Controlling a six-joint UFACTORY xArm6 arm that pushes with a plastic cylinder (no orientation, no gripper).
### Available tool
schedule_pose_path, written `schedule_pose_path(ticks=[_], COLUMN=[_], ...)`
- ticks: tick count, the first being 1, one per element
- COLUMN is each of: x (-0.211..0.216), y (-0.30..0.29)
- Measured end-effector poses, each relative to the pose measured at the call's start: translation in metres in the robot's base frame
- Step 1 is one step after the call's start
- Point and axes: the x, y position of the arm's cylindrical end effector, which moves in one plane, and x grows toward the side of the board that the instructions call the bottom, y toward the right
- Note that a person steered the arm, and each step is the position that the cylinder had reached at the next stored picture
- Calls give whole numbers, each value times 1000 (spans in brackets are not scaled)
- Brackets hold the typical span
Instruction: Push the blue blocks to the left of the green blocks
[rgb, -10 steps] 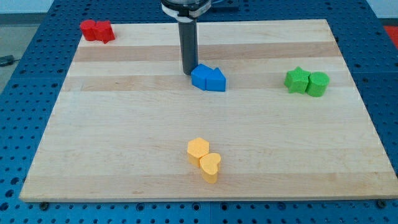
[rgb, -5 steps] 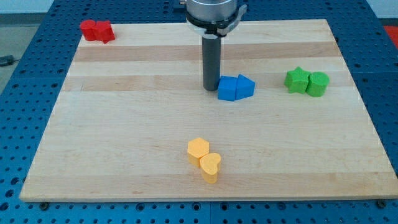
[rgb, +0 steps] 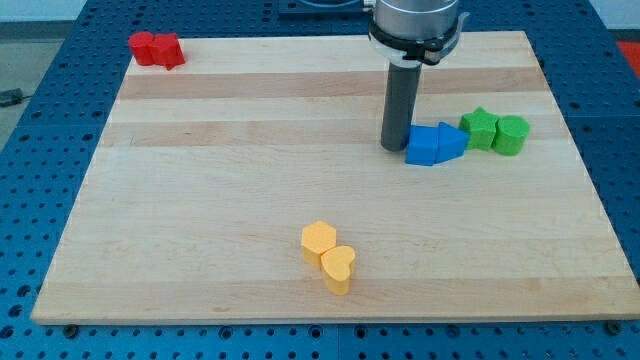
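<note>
Two blue blocks (rgb: 434, 144) sit pressed together on the wooden board (rgb: 200, 200), right of centre. Their right end touches or nearly touches the green star-shaped block (rgb: 479, 129), which has a green round block (rgb: 512, 134) against its right side. My tip (rgb: 394, 148) rests on the board against the left side of the left blue block. The dark rod rises straight up from it.
Two red blocks (rgb: 156, 48) sit at the board's top left corner. A yellow hexagon block (rgb: 318, 239) and a yellow heart block (rgb: 338, 267) sit together near the bottom middle. Blue perforated table surrounds the board.
My tip has slid to the right and slightly down, pushing the two blue blocks with it from the board's middle up to the left side of the green blocks.
</note>
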Motion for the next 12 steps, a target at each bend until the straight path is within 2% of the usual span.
schedule_pose_path(ticks=[1,2,3,4,6,9,11,12], x=[7,58,67,55,50,24,24,41], y=[-7,-16,40,69,52,65,68,67])
